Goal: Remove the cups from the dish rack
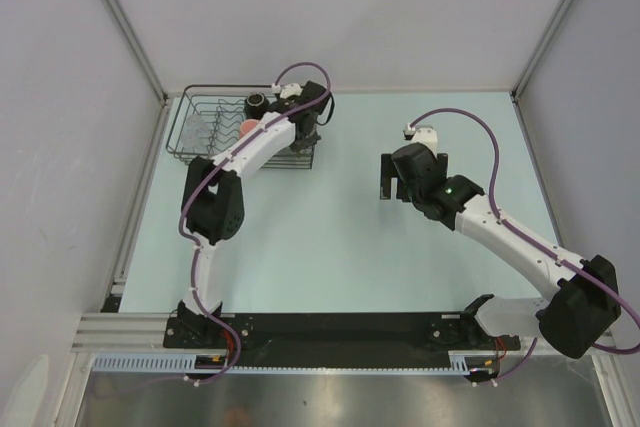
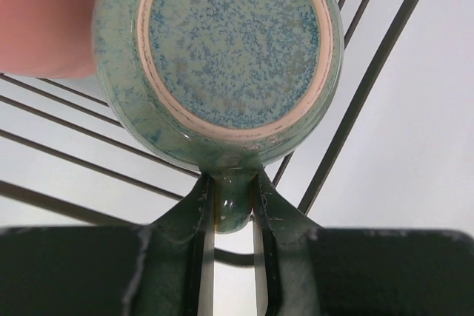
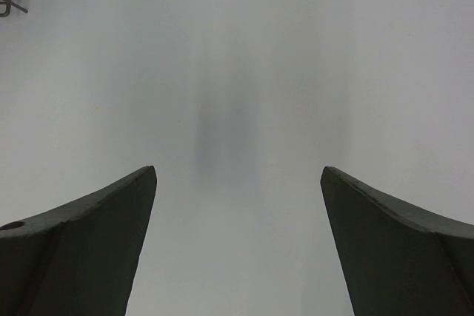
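left gripper is clamping green-teal cup by its handle, at dish rack | right gripper is hanging wide open, empty, centre-right of top view

Pale green-teal cup: ceramic by appearance, with a glossy glaze and blue speckle throughout. The foot ring on its base is bare, pale tan and matt.

Pink cup: smooth, even surface with low sheen. It is out of focus and the material cannot be determined.

Dish rack: thin dark wire with a smooth finish.

Left gripper: fingers are dark matt plastic, with edges scuffed pale and rough.

Right gripper: fingers are the same dark matt material, unmarked.

Desk: pale, smooth, matt.

Left arm shell: white plastic, smooth, slight gloss.
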`<state>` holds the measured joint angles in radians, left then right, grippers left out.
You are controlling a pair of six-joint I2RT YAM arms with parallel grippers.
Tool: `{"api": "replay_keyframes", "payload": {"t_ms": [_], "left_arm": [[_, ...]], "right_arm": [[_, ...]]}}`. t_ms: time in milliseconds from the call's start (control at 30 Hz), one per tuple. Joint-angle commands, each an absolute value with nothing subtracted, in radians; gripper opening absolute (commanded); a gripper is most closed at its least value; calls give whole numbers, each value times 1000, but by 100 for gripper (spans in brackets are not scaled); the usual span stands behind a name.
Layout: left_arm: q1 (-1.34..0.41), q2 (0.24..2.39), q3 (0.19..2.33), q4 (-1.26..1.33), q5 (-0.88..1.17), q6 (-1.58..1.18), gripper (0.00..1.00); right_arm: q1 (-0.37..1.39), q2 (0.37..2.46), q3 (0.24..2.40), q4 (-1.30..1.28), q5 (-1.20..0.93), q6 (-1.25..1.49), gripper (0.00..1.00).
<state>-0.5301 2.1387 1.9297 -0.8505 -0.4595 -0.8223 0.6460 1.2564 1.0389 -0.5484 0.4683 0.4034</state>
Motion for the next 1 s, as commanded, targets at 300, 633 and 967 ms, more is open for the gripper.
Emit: {"api": "replay_keyframes", "payload": {"t_ms": [300, 633, 967], "left_arm": [[-494, 1979, 2040, -815, -540, -755, 1], [-463, 1885, 2057, -793, -462, -718, 0], [-440, 1724, 1959, -711, -321, -698, 0]], "right_arm": [[650, 1244, 1046, -515, 476, 416, 100], [650, 1265, 1069, -502, 459, 431, 100], [647, 1331, 1138, -492, 426, 462, 100]]}}
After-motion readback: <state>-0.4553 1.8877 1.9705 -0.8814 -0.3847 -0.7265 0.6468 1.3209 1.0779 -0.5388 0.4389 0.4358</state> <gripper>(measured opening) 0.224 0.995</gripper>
